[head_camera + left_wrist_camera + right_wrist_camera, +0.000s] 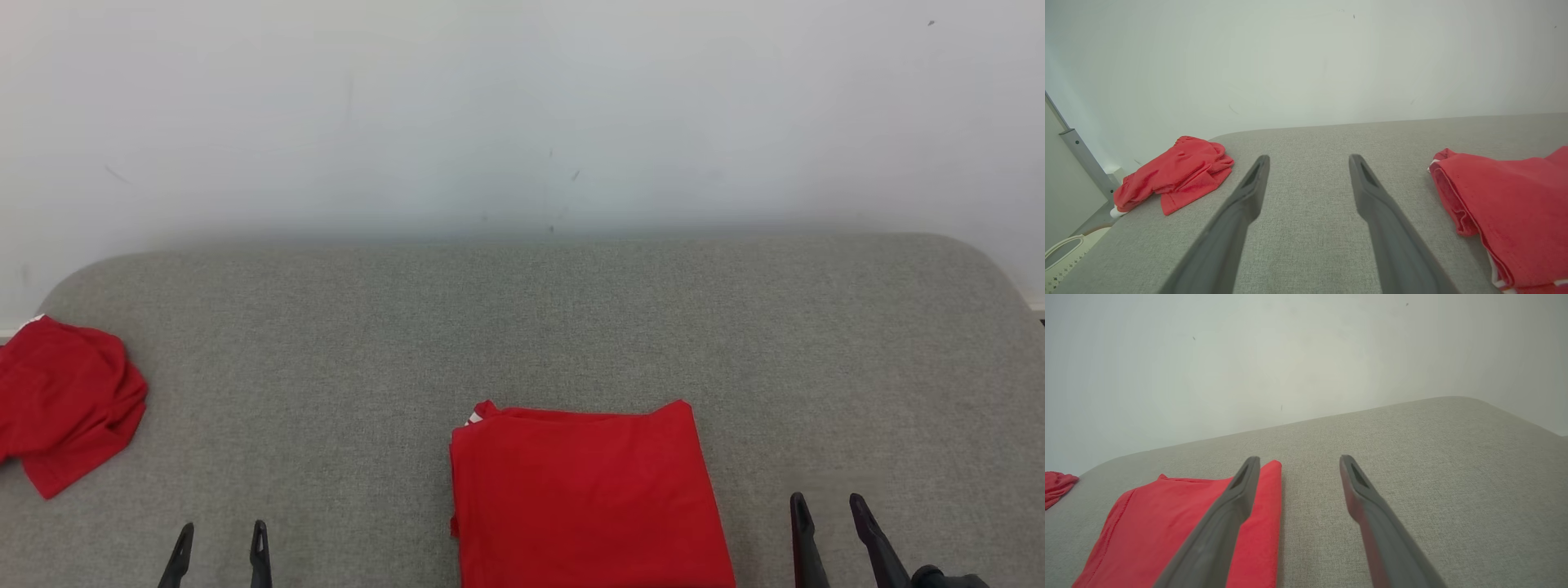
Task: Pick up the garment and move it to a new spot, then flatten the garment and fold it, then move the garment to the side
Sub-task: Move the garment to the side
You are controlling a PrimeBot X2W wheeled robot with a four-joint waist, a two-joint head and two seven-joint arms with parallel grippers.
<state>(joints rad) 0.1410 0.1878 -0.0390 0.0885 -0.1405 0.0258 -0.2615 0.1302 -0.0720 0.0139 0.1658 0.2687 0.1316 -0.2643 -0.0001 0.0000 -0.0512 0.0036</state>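
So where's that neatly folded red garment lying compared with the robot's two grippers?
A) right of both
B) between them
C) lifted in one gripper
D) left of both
B: the head view shows the folded red garment flat on the grey surface between the left gripper and the right gripper, both open.

A grey fabric surface (522, 327) meets a white wall (522, 106).

Folded red garment (588, 498) lies on grey cushion (522, 327) between spread left tool (223, 529) and right tool (827, 500).
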